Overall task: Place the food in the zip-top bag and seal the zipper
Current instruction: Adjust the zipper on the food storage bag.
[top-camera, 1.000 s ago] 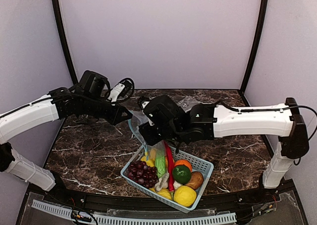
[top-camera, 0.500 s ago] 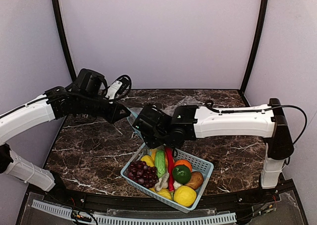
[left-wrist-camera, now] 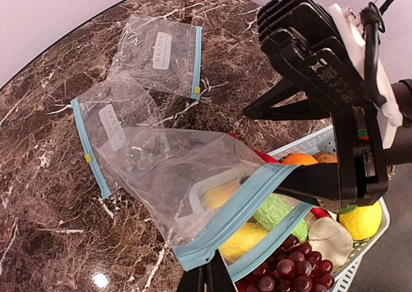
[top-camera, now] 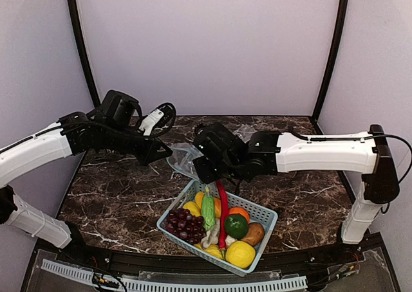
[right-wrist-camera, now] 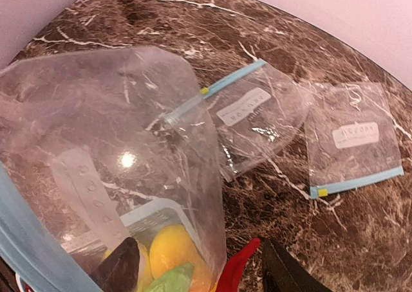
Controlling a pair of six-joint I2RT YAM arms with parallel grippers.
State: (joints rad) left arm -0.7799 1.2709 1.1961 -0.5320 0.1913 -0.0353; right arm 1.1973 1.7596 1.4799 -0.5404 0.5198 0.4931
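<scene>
Currently the left tool (left-wrist-camera: 207, 276) pinches the blue zipper (left-wrist-camera: 238, 208) of the bag (left-wrist-camera: 167, 170), held above the basket's (top-camera: 265, 209) far rim. Right tool (right-wrist-camera: 199, 266) stands wide, one finger inside the mouth; the orange (top-camera: 239, 211) lies in the basket.

blue basket (top-camera: 261, 210) holds purple grapes (top-camera: 182, 222) and red chili (top-camera: 222, 215).

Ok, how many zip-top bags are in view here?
3. The held bag hangs above the far edge of the basket. The second bag lies flat on the table behind it, the third bag flat beyond that. Others could be hidden.
</scene>
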